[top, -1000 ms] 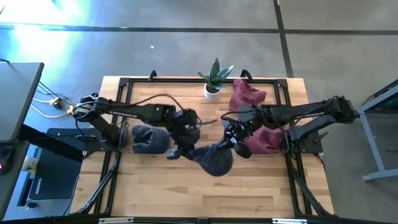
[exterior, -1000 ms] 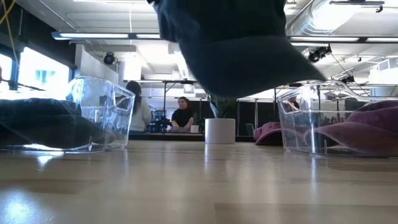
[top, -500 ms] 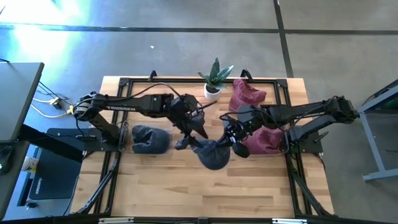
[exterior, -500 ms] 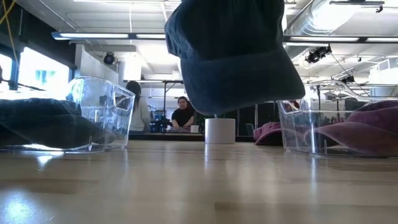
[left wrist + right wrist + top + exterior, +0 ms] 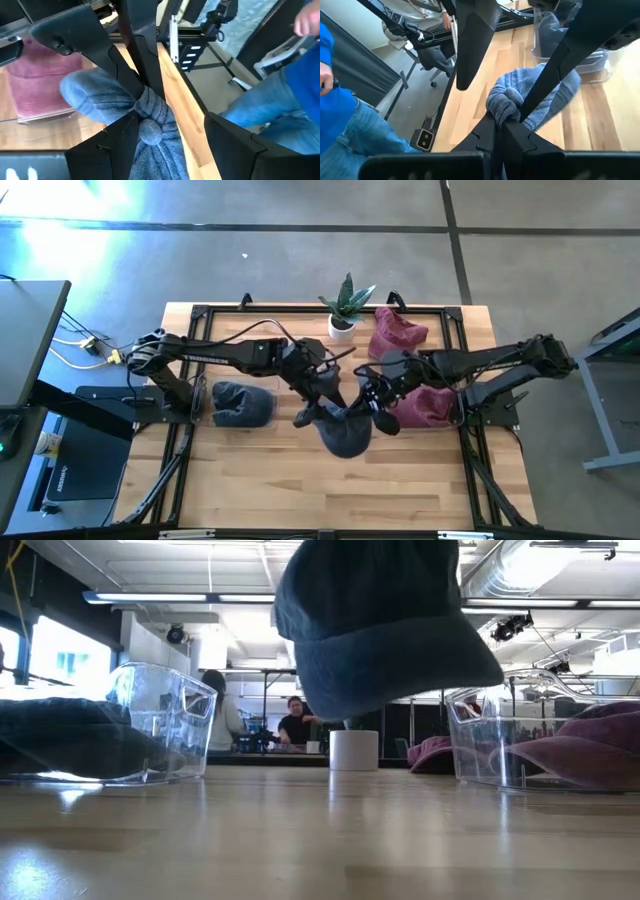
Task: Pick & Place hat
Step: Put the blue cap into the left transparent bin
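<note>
Mid-air handover, by the look: right gripper (image 5: 502, 120) pinched tight on blue hat (image 5: 343, 432), left gripper (image 5: 170, 130) spread wide around its bunched top, not yet closed.

A dark blue hat (image 5: 380, 625) hangs above the wooden table (image 5: 320, 840), clear of its surface. Clear bins (image 5: 165, 725) stand at both sides, holding dark and maroon fabric. A white pot (image 5: 354, 750) sits behind

Two dark, slender jointed arms are seen at mid-frame in the high view. White lettering is borne by the left arm (image 5: 215, 352), and a black cable is looped above it.
</note>
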